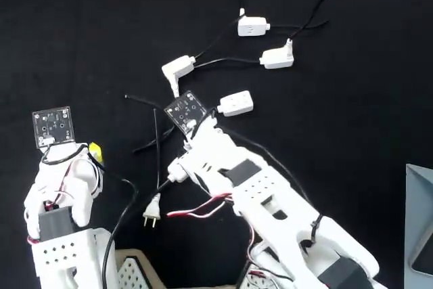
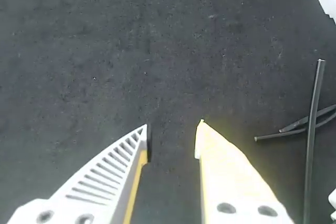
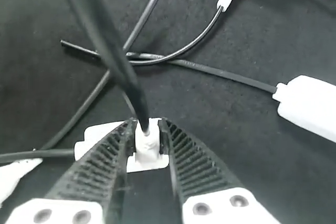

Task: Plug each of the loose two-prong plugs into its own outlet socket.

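The small white plastic plug point(image 3: 146, 144) with a thin black cord point(image 3: 113, 56) is at the lower centre of the right wrist frame, clenched in my right gripper point(image 3: 147, 129). I judge it light and hard. The stiff cord may twist it, so the flat sides are the best hold. My left gripper point(image 2: 172, 135) is released over the black bench point(image 2: 131, 51).

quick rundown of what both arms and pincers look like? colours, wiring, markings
Both arms are white shells with black motor blocks. Left arm and right arm each carry a black square circuit board at the wrist and loose red wires. Left pincer: one white ribbed finger edged yellow, one pale yellow. Right pincer: ribbed fingers on white bases with screw holes.
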Action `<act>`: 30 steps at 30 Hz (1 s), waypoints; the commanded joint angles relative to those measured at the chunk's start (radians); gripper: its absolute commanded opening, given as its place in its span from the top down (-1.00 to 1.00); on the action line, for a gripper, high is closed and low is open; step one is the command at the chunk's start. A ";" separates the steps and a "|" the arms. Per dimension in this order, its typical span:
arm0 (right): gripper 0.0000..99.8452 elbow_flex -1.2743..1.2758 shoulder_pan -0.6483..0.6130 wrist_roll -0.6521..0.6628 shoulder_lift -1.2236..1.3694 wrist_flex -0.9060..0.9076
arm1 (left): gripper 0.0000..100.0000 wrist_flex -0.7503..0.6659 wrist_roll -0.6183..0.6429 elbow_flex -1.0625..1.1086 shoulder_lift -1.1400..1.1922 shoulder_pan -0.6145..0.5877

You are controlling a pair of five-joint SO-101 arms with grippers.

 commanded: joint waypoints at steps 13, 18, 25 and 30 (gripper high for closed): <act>0.98 0.041 0.020 0.006 0.002 -0.049 | 0.68 -0.017 0.005 -0.007 -0.002 -0.008; 0.98 0.059 0.020 0.006 0.004 -0.049 | 0.68 -0.017 0.005 -0.007 -0.002 -0.008; 0.98 0.013 0.021 0.006 0.162 -0.103 | 0.68 -0.017 0.005 -0.007 -0.002 -0.008; 0.98 -0.015 0.023 0.006 0.236 -0.140 | 0.68 -0.017 0.005 -0.007 -0.002 -0.008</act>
